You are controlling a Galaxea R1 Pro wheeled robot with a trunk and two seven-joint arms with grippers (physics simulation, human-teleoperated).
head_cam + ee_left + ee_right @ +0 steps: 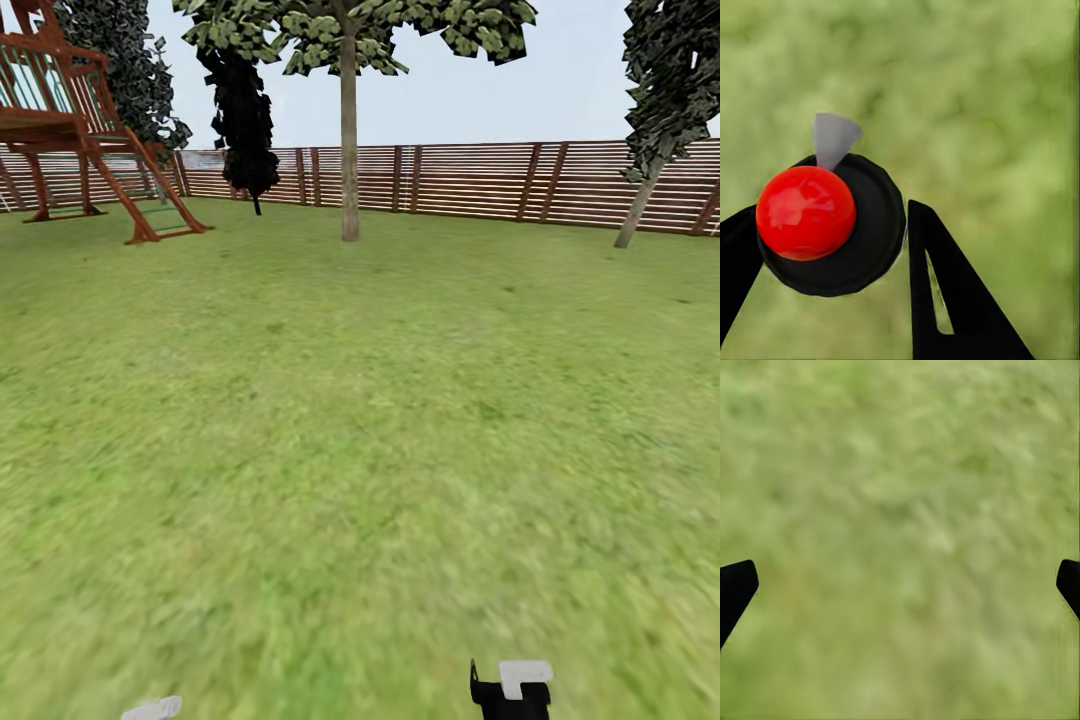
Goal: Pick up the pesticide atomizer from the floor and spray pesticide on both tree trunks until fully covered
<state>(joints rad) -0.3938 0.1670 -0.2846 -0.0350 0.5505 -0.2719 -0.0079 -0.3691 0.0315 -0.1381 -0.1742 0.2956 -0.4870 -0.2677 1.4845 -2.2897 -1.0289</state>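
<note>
Left gripper (832,247) clamps atomizer (832,225); right gripper (900,585) spread.

the left claw (825,255) points down toward the grass, its two black fingers (945,300) closed against the round black body of the atomizer (832,225), one on each side. the right claw (900,585) also points down, its black fingertips (735,589) spread wide with nothing between them. in the head view, a black and white part of the right arm (512,690) and a pale bit of the left arm (152,709) sit at the lower edge.
</note>
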